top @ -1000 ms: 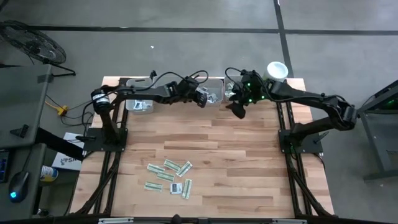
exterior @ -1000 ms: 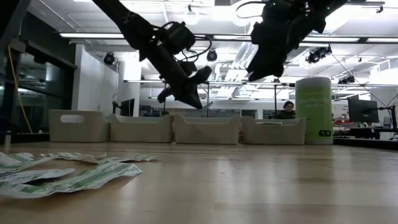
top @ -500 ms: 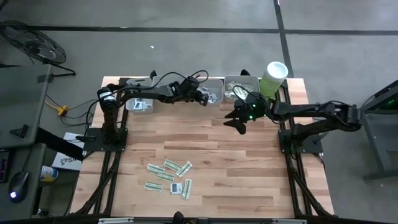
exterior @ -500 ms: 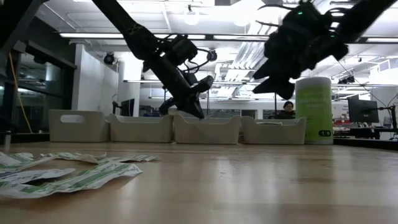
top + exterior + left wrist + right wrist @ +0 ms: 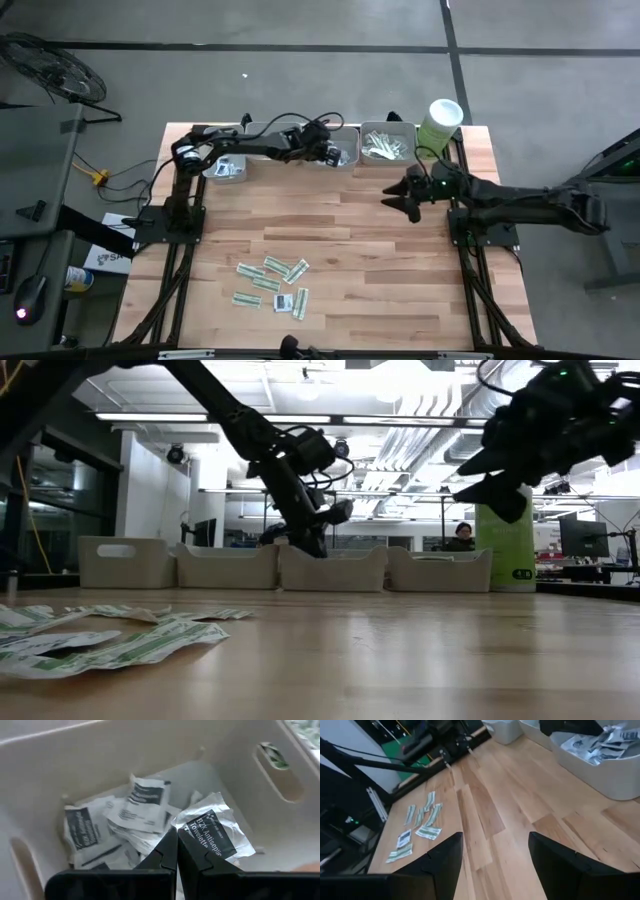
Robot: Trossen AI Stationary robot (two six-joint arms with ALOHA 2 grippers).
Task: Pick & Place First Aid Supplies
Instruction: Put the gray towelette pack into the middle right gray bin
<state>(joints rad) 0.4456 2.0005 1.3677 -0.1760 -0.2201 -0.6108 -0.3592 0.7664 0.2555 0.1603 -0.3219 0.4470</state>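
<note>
- The pale wooden tabletop (image 5: 340, 240) carries a loose scatter of flat green-and-white and white paper sachets (image 5: 272, 282), well apart from both claws, toward the near edge.
- The grey rectangular plastic tray (image 5: 100, 760) under the left claw (image 5: 177, 851) already holds crumpled white sachets.
- That left claw is pinched closed on a white printed foil towelette sachet (image 5: 212, 832).
- The right claw (image 5: 408, 198) hangs spread wide, holding nothing.
- The sachets look featherlight, limp and slick; I would pinch one by an edge.

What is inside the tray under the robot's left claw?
The tray holds a heap of crumpled white sachets with dark print. The shut left claw covers part of the heap, hiding whatever lies beneath.
</note>
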